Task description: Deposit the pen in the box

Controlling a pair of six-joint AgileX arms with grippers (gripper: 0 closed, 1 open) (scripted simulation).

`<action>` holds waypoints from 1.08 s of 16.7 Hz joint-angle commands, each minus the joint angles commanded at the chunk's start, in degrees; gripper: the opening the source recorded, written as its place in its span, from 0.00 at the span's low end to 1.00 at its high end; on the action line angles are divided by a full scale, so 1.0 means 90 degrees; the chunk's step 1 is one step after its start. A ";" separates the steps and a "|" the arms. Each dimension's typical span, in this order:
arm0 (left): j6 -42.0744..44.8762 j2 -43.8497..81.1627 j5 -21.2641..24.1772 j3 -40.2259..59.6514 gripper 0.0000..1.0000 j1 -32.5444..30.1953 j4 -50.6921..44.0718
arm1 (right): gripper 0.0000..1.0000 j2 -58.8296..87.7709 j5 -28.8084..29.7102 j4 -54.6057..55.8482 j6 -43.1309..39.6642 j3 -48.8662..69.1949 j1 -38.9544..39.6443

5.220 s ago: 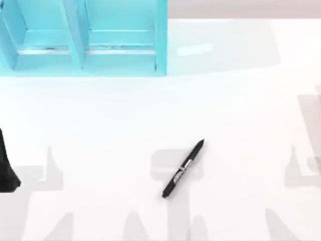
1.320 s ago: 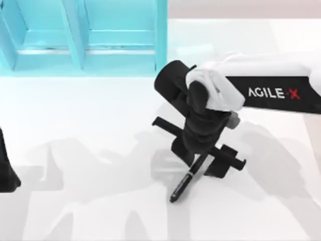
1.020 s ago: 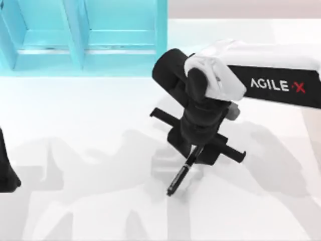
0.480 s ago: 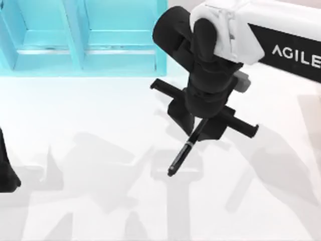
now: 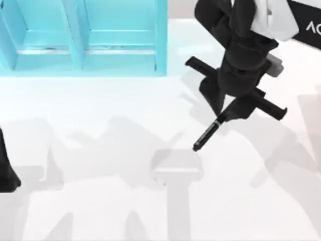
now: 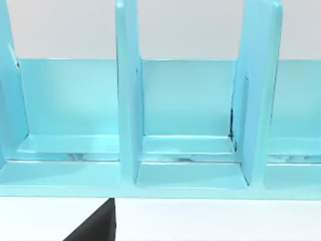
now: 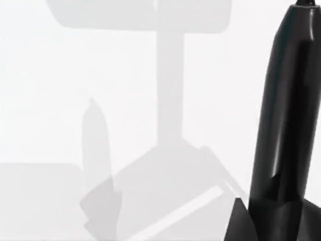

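Clenched on the slim black pen [image 5: 209, 134], the jaws of the right gripper [image 5: 228, 111] hold it by its upper end, so that the free end slants down toward the top view's lower left, above the white table [image 5: 100, 201]. That gripper hangs at the upper right of the top view, to the right of the large turquoise box [image 5: 83, 37] with straight walls and inner dividers, and apart from it. In the right wrist view the pen [image 7: 288, 115] shows as a glossy black barrel rising from between the dark fingers [image 7: 241, 221], with the white tabletop [image 7: 75, 75] and grey shadows beyond. The pen is clear of the box and of the tabletop. At the left edge of the top view sits the dark left arm [image 5: 6, 165], parked low; whether its fingers are apart or together I cannot tell. Its wrist view faces the box's [image 6: 128, 100] open compartments, split by upright dividers.
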 joint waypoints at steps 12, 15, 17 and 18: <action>0.0000 0.0000 0.0000 0.0000 1.00 0.0000 0.0000 | 0.00 -0.0530 -0.0040 -0.0415 -0.1355 -0.0441 -0.6069; 0.0000 0.0000 0.0000 0.0000 1.00 0.0000 0.0000 | 0.00 -0.0693 -0.0093 -0.0444 -0.1635 -0.0517 -0.7085; 0.0000 0.0000 0.0000 0.0000 1.00 0.0000 0.0000 | 0.00 -0.0765 -0.0129 -0.0447 -0.1744 -0.0548 -0.7423; 0.0000 0.0000 0.0000 0.0000 1.00 0.0000 0.0000 | 0.00 -0.0781 -0.0139 -0.0447 -0.1767 -0.0554 -0.7493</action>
